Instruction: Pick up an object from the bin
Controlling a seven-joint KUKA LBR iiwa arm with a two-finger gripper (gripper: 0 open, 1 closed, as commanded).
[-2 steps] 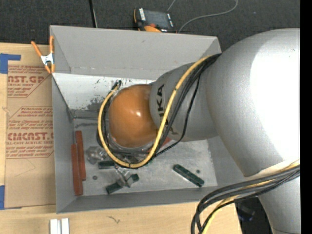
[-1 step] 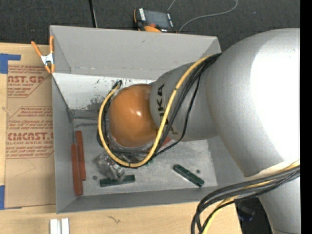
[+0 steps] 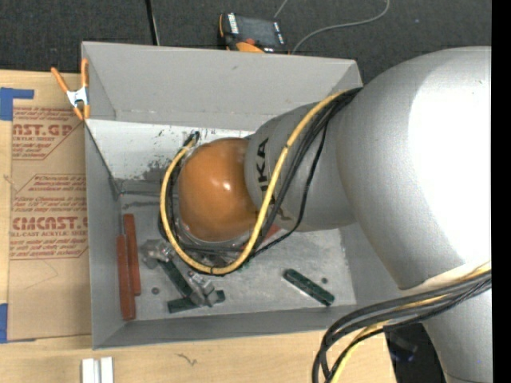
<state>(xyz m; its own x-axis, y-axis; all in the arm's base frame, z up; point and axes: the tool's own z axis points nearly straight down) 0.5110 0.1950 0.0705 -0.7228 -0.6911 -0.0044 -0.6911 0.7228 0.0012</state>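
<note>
Camera view looks down on the arm's orange cover [image 3: 211, 186], which hides most of the gripper [image 3: 194, 268], so whether the jaws are spread or clenched, and whether they hold anything, cannot be told. Just below the gripper, toward the near wall, lies a small heap of dark green and grey pieces [image 3: 182, 284]; whether the gripper touches it cannot be told. A long red bar [image 3: 128, 266] lies left of the gripper along the bin [image 3: 104, 214] wall, and a dark green stick [image 3: 308, 286] lies apart to its right.

overhead, angled, close on bin [image 3: 104, 174]
</note>
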